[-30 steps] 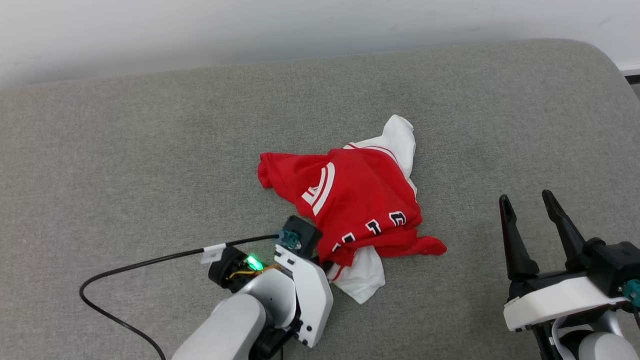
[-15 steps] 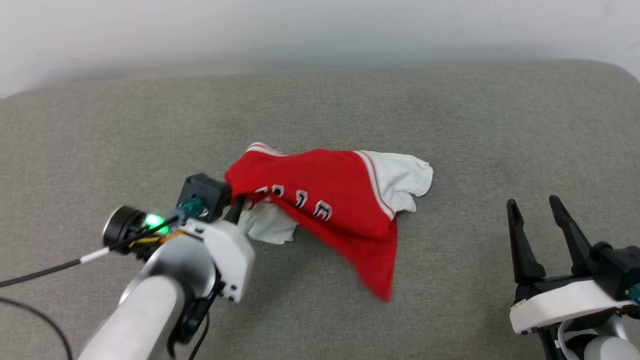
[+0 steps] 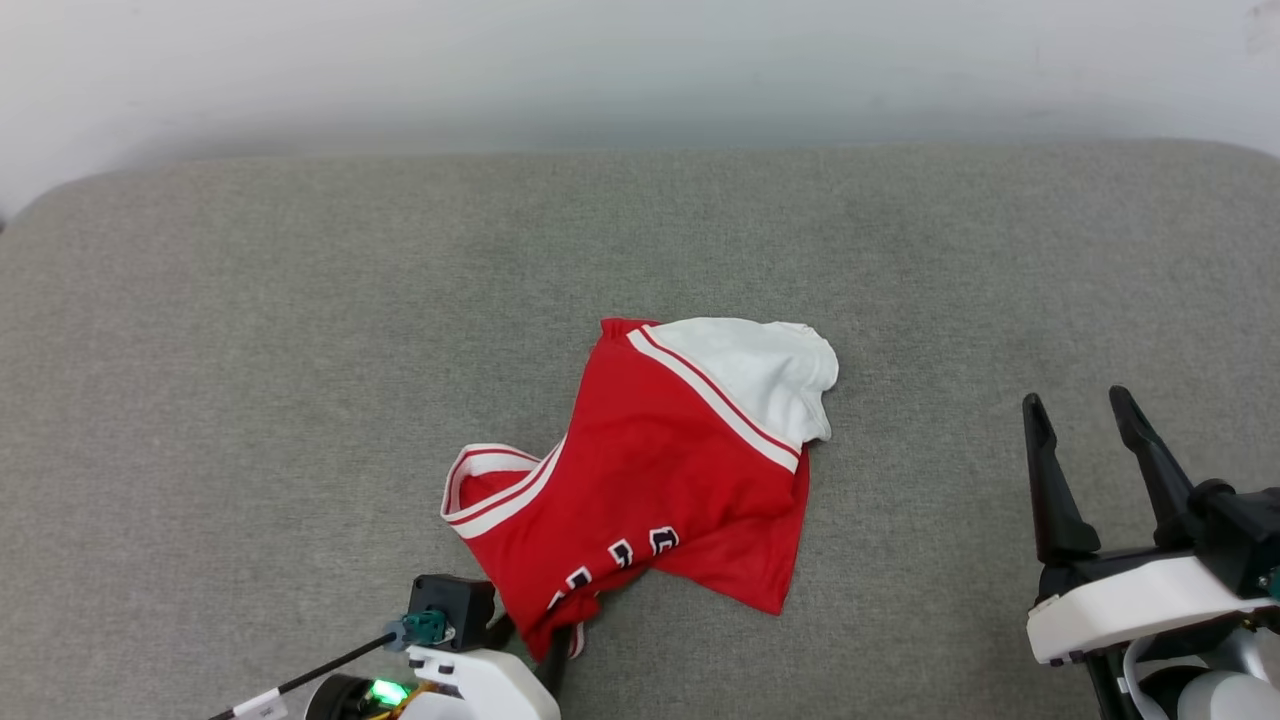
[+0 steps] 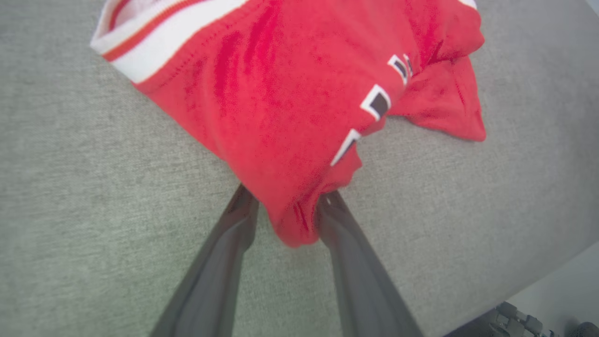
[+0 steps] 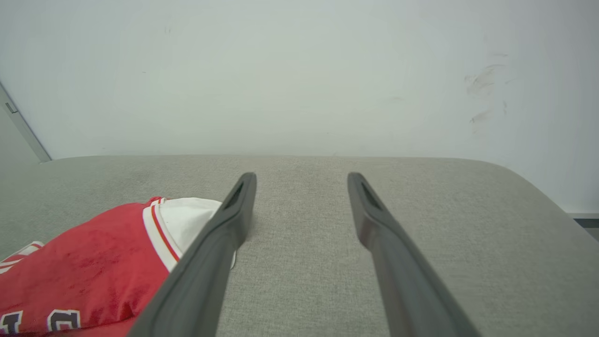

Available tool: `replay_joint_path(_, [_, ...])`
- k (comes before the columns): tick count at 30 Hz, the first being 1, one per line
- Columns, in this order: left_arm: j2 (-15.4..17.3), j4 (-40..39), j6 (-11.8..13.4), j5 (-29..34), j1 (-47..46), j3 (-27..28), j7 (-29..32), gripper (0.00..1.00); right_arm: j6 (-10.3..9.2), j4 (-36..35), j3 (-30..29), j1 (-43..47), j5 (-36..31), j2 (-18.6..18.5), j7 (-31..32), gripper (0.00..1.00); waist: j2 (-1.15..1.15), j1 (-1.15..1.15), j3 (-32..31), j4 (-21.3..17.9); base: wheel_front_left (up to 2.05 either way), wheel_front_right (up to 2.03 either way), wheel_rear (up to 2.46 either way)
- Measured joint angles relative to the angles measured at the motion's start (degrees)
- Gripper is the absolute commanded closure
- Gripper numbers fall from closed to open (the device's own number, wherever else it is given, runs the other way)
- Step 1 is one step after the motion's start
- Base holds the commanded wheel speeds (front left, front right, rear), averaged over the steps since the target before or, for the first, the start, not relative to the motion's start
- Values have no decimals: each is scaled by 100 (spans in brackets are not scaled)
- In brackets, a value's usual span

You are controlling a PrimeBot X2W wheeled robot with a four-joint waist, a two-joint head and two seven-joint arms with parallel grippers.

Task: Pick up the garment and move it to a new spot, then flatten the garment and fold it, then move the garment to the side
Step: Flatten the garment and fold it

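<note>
Red jersey cloth, soft and light, will sag and bunch rather than slip. Your left gripper (image 4: 286, 202) is opening around a gathered fold at the near edge of the garment (image 3: 660, 470), which lies crumpled mid-cushion (image 3: 300, 350). For flattening, take it by a shoulder; your right gripper (image 3: 1075, 400) hangs spread and empty

Garment (image 3: 660, 470) on the cushion (image 3: 250, 350), near corner between left fingers (image 4: 220, 262) (right fingers (image 3: 1050, 480) well apart)

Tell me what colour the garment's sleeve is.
White, bordered by a thin red stripe; the sleeve of the garment shows best in the head view.
</note>
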Motion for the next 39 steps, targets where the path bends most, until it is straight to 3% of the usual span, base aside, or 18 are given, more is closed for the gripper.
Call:
replay_joint_path(9, [-110, -60, 41, 319, -242, 252, -1310, 0, 0, -116, -31, 113, -97, 0, 157, 0, 0, 0, -307, 108, 0, 0, 0])
replay_joint_path(17, [-107, -314, 263, 327, -235, 581, -1780, 0, 0, -216, -25, 277, -111, 0, 258, 0, 0, 0, -551, 101, 0, 0, 0])
replay_joint_path(21, [115, -288, 196, 93, -243, 726, -1430, 0, 0, -272, -33, 326, -111, -1, 282, 0, 0, 0, -577, 81, 0, 0, 0])
replay_joint_path(27, [521, -42, -211, -333, -589, 666, -258, 0, 0, -359, 11, 324, -111, 0, 304, 0, 0, 0, -441, 36, 0, 0, 0])
replay_joint_path(33, [702, 354, -455, -720, -1005, 559, 826, 0, 0, -369, 51, 223, -85, -1, 290, 0, 0, 0, -125, -66, 0, 0, 0])
replay_joint_path(39, [801, 723, -657, -914, -1296, 450, 1385, 0, 0, -248, 66, 53, -25, -1, 166, 0, 0, 0, 234, -217, 0, 0, 0])
